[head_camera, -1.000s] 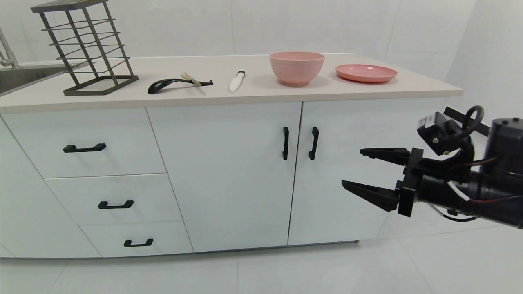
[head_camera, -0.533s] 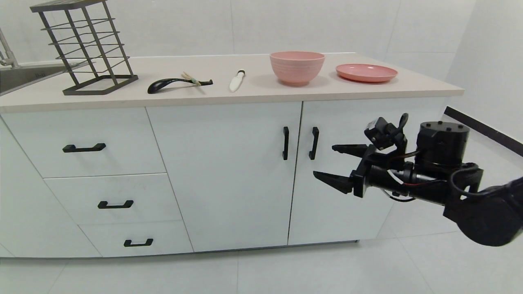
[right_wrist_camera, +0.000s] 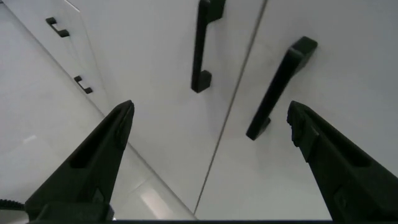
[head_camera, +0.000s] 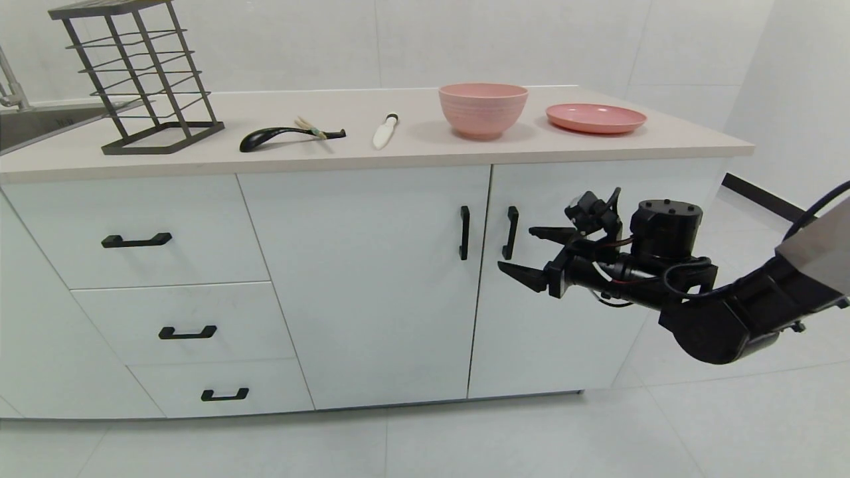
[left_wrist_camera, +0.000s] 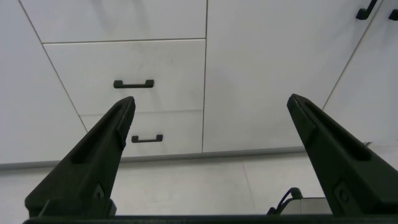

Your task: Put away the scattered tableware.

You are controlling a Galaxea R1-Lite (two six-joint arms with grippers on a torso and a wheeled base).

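Scattered on the countertop [head_camera: 372, 149] are a pink bowl [head_camera: 483, 109], a pink plate [head_camera: 595, 118], a white knife [head_camera: 384, 131], a black spoon [head_camera: 279, 137] and chopsticks [head_camera: 311, 127]. My right gripper [head_camera: 516, 249] is open and holds nothing. It is level with the two black door handles [head_camera: 509, 232] of the cabinet below the counter, just to their right. In the right wrist view, the right gripper [right_wrist_camera: 211, 107] has both handles [right_wrist_camera: 280, 87] close ahead of it. My left gripper [left_wrist_camera: 211, 101] is open, holds nothing and faces the lower drawers [left_wrist_camera: 134, 84].
A black wire dish rack [head_camera: 143, 76] stands at the counter's left end, beside a sink [head_camera: 33, 123]. Three drawers [head_camera: 136, 240] fill the cabinet's left part and double doors [head_camera: 372, 279] its middle and right. White tiled floor lies in front.
My right arm has swung left and slightly down, carrying the open gripper from the far right towards the cabinet door handles. The tableware has not moved.
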